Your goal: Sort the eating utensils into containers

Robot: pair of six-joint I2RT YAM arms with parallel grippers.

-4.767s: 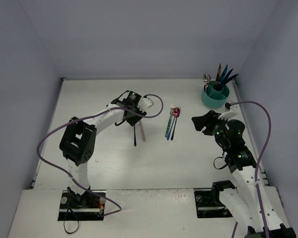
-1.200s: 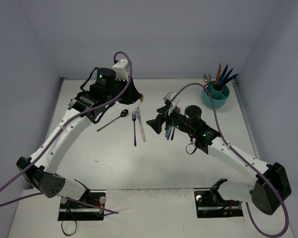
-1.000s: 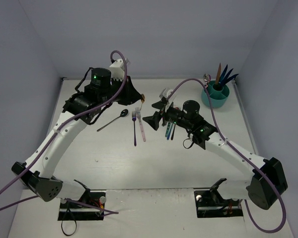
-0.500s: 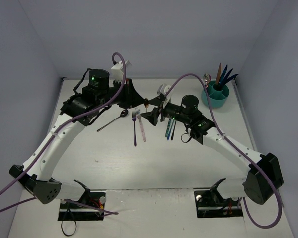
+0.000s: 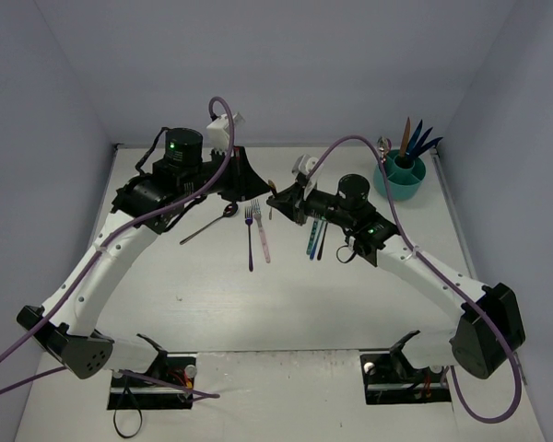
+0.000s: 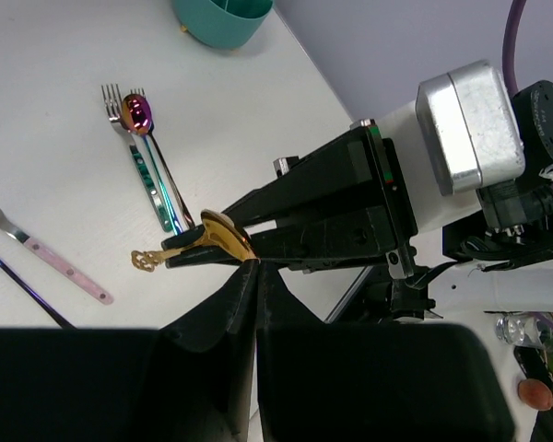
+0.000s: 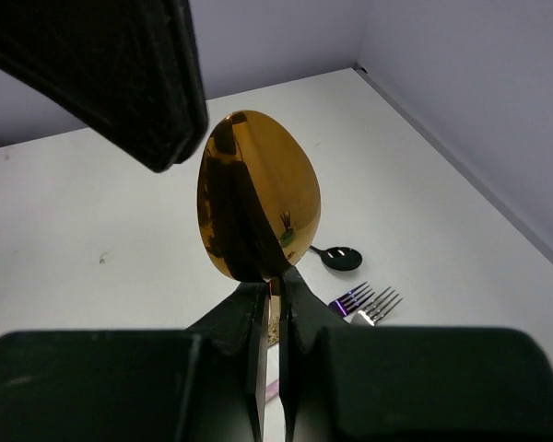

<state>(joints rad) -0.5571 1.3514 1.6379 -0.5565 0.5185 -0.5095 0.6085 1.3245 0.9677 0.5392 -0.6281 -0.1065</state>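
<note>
A gold spoon point(image 5: 272, 188) hangs in the air between both arms. My right gripper point(image 7: 272, 285) is shut on its neck just under the bowl point(image 7: 258, 198). My left gripper point(image 6: 255, 267) is shut, its tips at the rim of the bowl point(image 6: 227, 241). The ornate handle end point(image 6: 146, 261) sticks out past the right gripper point(image 6: 180, 258). On the table lie a black spoon point(image 5: 207, 226), a purple fork point(image 5: 250, 235), a pink-handled fork point(image 5: 262, 238), a teal-handled fork point(image 5: 312, 235) and an iridescent spoon point(image 5: 322, 235). The teal container point(image 5: 398, 180) stands at the back right with several utensils upright in it.
The left arm point(image 5: 129, 239) and right arm point(image 5: 415, 272) arch over the middle of the table and meet above the forks. Purple cables loop over both arms. Grey walls close in the table on three sides.
The right gripper moved left up to the gold spoon held by the left gripper and shut on its neck. The left arm moved well up and turned.
</note>
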